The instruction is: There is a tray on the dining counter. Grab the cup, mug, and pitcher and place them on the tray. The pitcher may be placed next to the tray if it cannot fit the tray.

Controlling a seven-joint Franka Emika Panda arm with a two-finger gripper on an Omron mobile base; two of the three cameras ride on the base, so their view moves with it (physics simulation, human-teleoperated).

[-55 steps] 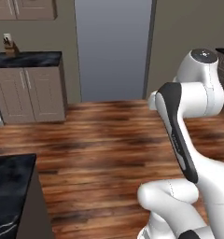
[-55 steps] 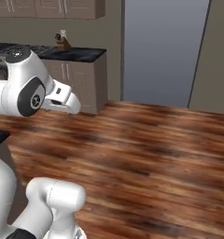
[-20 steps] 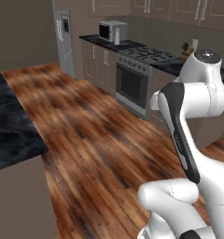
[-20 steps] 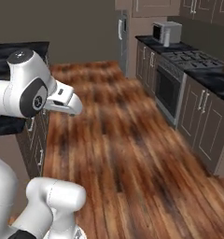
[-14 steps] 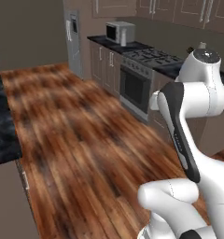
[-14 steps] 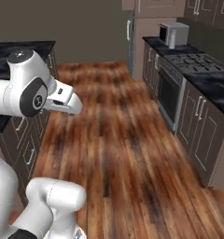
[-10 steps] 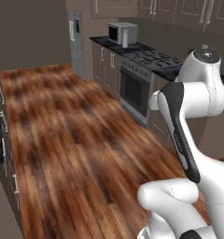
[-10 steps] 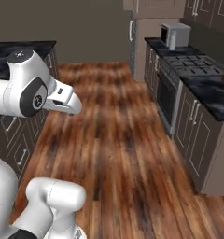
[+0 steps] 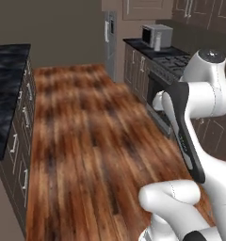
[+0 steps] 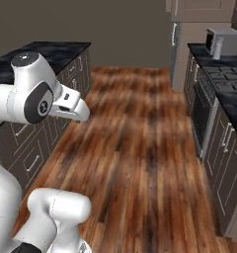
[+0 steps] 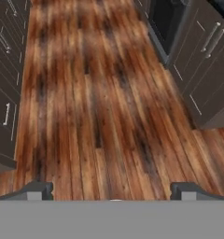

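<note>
The tool [image 11: 111, 189] is seen at the bottom of the hand view with its two dark tips set wide apart and nothing between them; nothing is held. It is pointed down at a wooden floor [image 11: 100, 98] that runs up the middle of the frame.

In the left base view, a black marble bench [image 9: 6, 89] over dark drawers occupies the left edge, and a run of dark cabinets with a stove [image 9: 178, 63] and a microwave [image 9: 157, 35] occupies the upper right. A tall fridge [image 9: 111, 40] is seen at upper centre. In the right base view the same black-topped bench [image 10: 46, 52] lies at upper left and the microwave [image 10: 223, 40] at upper right.

None of the task's things can be located in these pictures: the tray, the cup, the mug and the pitcher are not identified on either bench surface, and no stools are seen that would mark the dining counter.

The step in hand is judged to be travel or search, with the arm folded close to the base; no item appears to have been collected. The next move is judged to call for the base to be brought to the surface carrying the first vessel, so that the vessel is placed within reach and in the hand view before any descent is made. A collision risk with the cabinet fronts on either side of the aisle is noted.
</note>
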